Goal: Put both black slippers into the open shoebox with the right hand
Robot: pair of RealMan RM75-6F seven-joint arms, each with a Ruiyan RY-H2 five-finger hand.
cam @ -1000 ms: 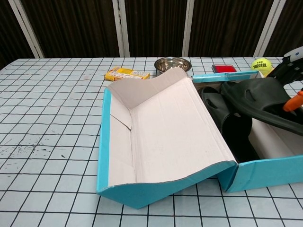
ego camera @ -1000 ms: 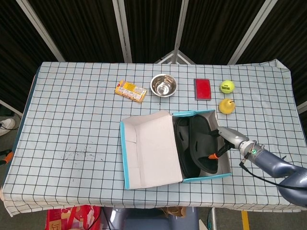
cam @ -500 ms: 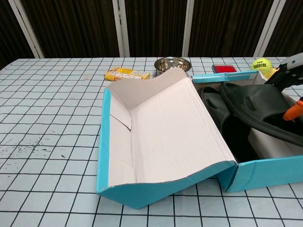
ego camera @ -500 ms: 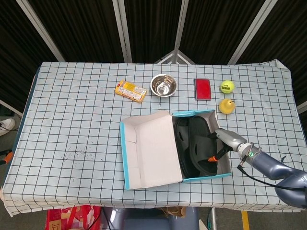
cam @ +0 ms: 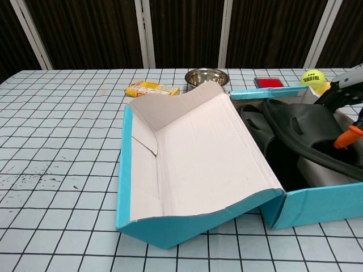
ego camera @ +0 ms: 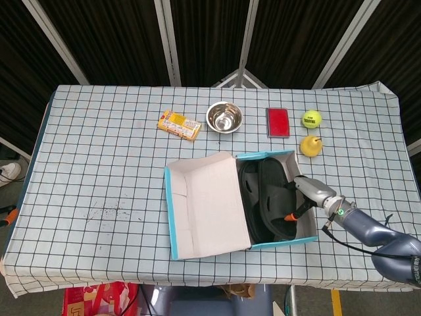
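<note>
The teal shoebox [ego camera: 279, 244] stands open mid-table, its lid [ego camera: 207, 204] folded out to the left. One black slipper [ego camera: 248, 196] lies inside along the left wall. A second black slipper [ego camera: 273, 192] slants over the right half of the box, tilted [cam: 300, 126] in the chest view. My right hand [ego camera: 306, 195] grips this slipper at the box's right wall, an orange fingertip [cam: 347, 136] pressed on its edge. The left hand just appears at the left edge of the head view.
Along the far side sit a yellow snack pack [ego camera: 179, 124], a steel bowl [ego camera: 224, 118], a red flat case [ego camera: 277, 122] and a tennis ball [ego camera: 311, 118]. A yellow pear-shaped toy [ego camera: 310, 145] lies just beyond the box's right corner.
The right hand has moved slightly left and down, lowering the held slipper deeper into the box. The box and the other slipper have stayed put.
</note>
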